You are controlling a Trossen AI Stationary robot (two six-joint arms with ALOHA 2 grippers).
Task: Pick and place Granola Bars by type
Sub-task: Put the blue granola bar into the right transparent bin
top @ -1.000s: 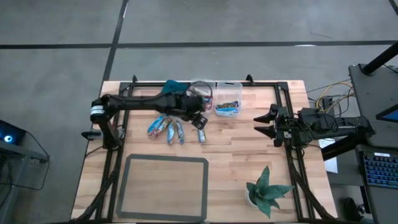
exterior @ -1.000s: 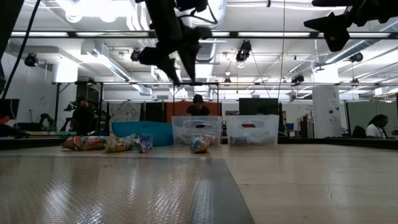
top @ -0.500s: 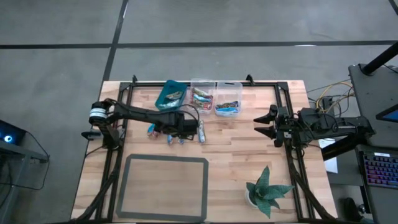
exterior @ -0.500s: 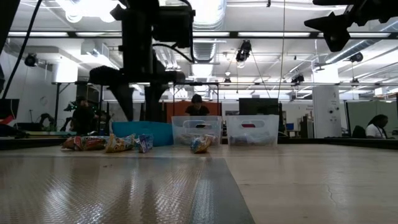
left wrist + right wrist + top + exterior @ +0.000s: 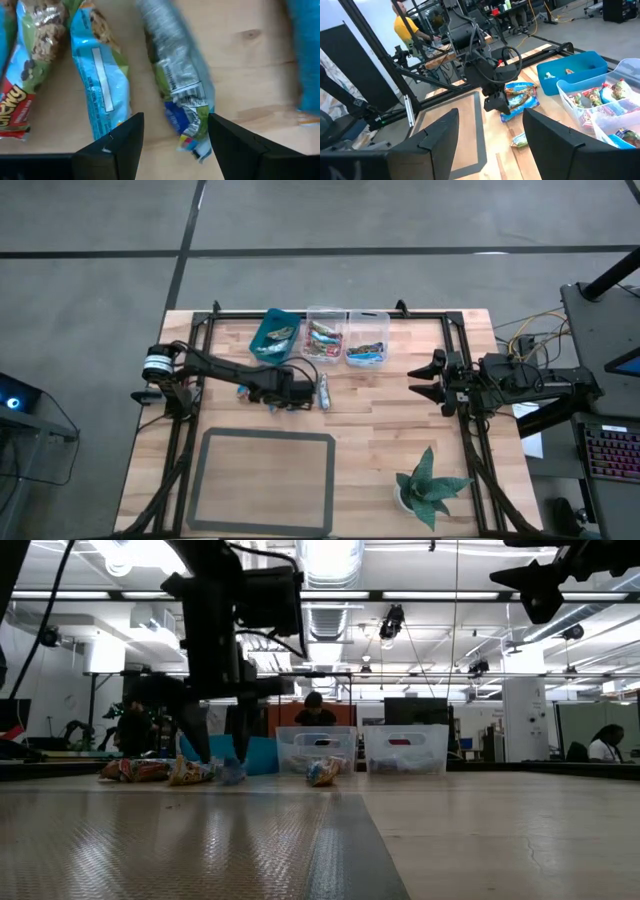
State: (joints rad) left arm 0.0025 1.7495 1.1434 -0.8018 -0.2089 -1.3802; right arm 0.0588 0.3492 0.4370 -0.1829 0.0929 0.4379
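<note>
**Left gripper low over the loose bars, right arm parked**

The left gripper (image 5: 290, 392) is down over the cluster of Granola Bars (image 5: 262, 392) on the wooden bench (image 5: 400, 410), just in front of the bins. In the left wrist view its fingers are spread, with one greenish-silver bar (image 5: 179, 100) lying between them on the wood (nothing pinched); a blue bar (image 5: 100, 90) lies just beside it and a reddish-brown one (image 5: 27, 65) further along. One more bar (image 5: 323, 392) lies just beside the gripper. Behind them stand a teal bin (image 5: 274, 334) and two clear bins (image 5: 345, 338), each with bars inside. The right gripper (image 5: 425, 377) is held above the bench's right side, well apart from the bars, its fingers spread and holding nothing.
</note>
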